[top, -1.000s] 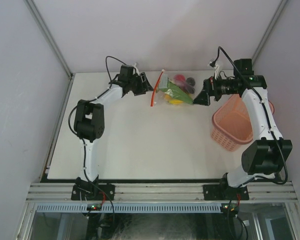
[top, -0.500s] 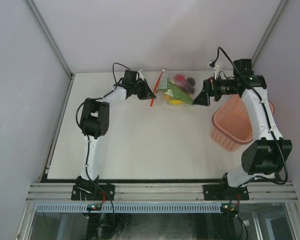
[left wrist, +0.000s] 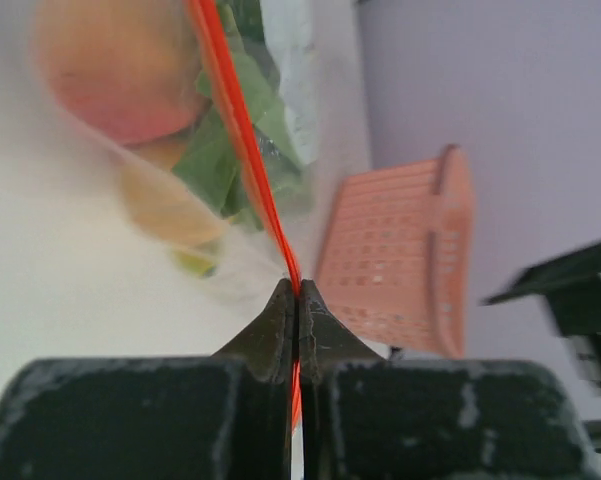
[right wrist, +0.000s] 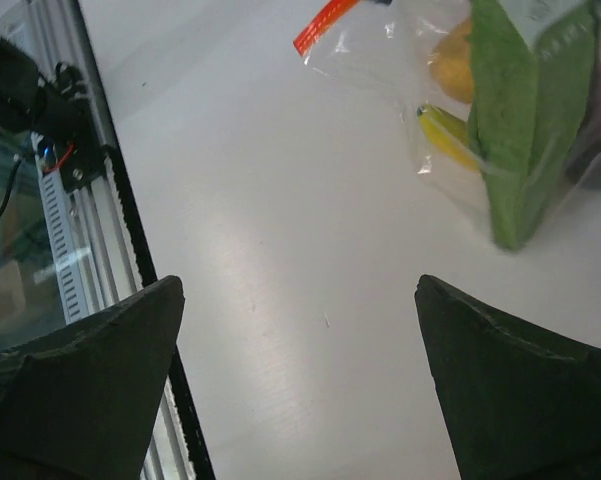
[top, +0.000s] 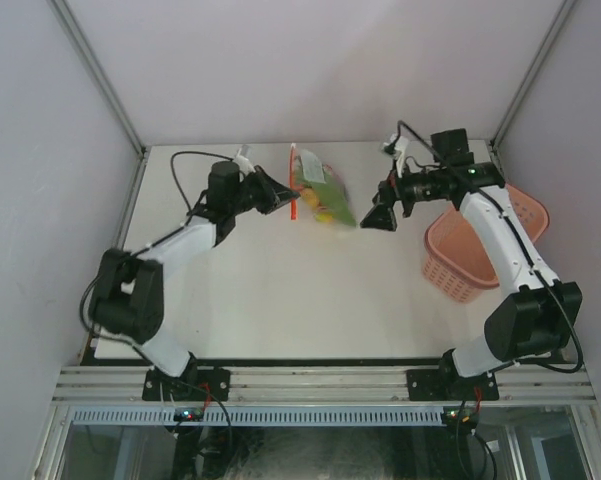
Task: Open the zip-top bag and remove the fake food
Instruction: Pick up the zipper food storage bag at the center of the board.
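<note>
The left arm (top: 190, 240) is reaching across the tabletop (top: 280, 290) towards its far middle, and the left jaws are clenching the red-orange zipper strip (left wrist: 242, 150) of the zip-top bag (top: 322, 196), the strip running straight out from between the shut tips in the left wrist view. The bag is sitting at the far centre of the tabletop, between the two arms; whether its bottom is resting on the surface cannot be told. The fake food is showing through the clear plastic: a long green leafy vegetable (right wrist: 525, 110), a yellow banana (right wrist: 445, 135) and an orange-red round fruit (left wrist: 110, 70). The right arm (top: 500, 230) is holding the right jaws released and spread wide just beside the bag's right side, not touching it. A pink lattice basket (top: 480, 245) is standing at the right edge, well apart from the bag.
</note>
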